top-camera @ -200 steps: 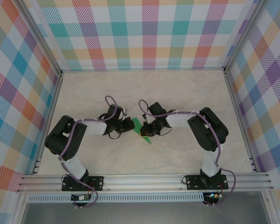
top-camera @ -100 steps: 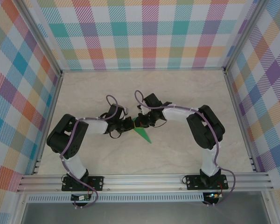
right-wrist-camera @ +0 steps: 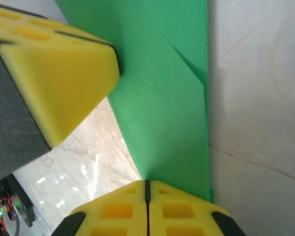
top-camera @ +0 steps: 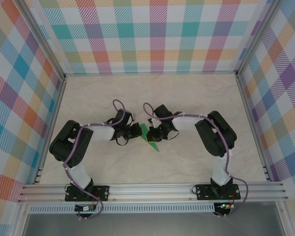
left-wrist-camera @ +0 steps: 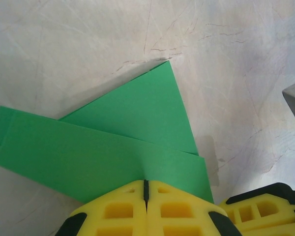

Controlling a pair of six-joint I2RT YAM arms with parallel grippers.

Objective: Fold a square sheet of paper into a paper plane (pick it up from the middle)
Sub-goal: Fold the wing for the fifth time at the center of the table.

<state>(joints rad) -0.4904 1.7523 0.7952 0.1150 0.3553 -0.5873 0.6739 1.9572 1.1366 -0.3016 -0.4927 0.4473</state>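
From above, one piece of green paper [top-camera: 148,136] lies folded on the pale marbled tabletop [top-camera: 196,98], and two arms reach in towards it. The left tool [top-camera: 137,131] is at the paper's left edge and the right tool [top-camera: 152,132] at its right edge. The dark wrists cover part of the paper, and both tools are too small here to read how their fingers stand. In the left wrist view the green paper [left-wrist-camera: 113,147] shows as two overlapping layers: a long band across the front and a pointed flap behind it, its left end cut off by the frame. The left tool [left-wrist-camera: 145,189] is closed, its two yellow pads pressed together on the paper's near edge. Just right of the paper a yellow pad [left-wrist-camera: 258,212] of the right tool is cut off at the bottom. In the right wrist view the green paper [right-wrist-camera: 167,98] runs up as a creased strip with the tabletop [right-wrist-camera: 260,98] to its right. The right tool [right-wrist-camera: 146,187] is closed and pressing on top of the paper's near end, and the left tool's pad [right-wrist-camera: 59,78] touches the paper's left edge.
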